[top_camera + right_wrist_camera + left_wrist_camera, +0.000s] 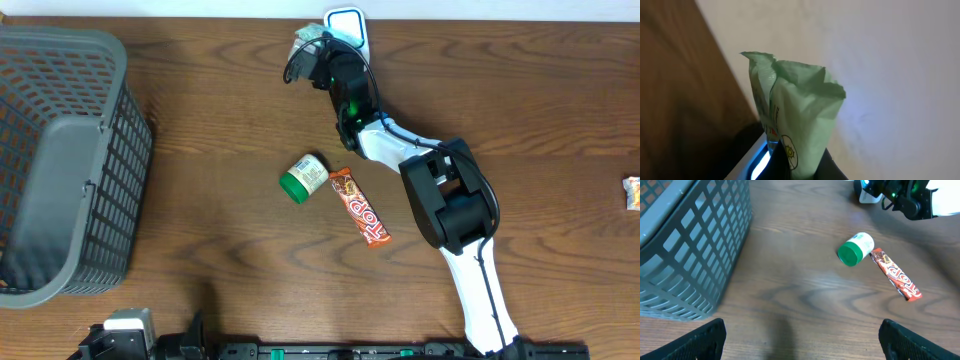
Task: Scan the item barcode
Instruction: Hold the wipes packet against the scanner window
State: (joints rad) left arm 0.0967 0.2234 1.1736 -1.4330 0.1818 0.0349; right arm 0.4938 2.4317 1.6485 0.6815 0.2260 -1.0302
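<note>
- Right gripper (320, 55) is clenching a green packet (795, 115), holding it just beside the blue-lit scanner (347, 22), possibly touching it.
- Left gripper (802, 332) is hanging wide apart, grasping nothing.

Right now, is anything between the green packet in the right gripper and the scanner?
Nothing visible. The right gripper holds the green packet close beside the scanner. The green-capped bottle and candy bar lie mid-table, off that path.

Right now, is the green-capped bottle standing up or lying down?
Lying down. The bottle rests on its side, green cap facing sideways.
</note>
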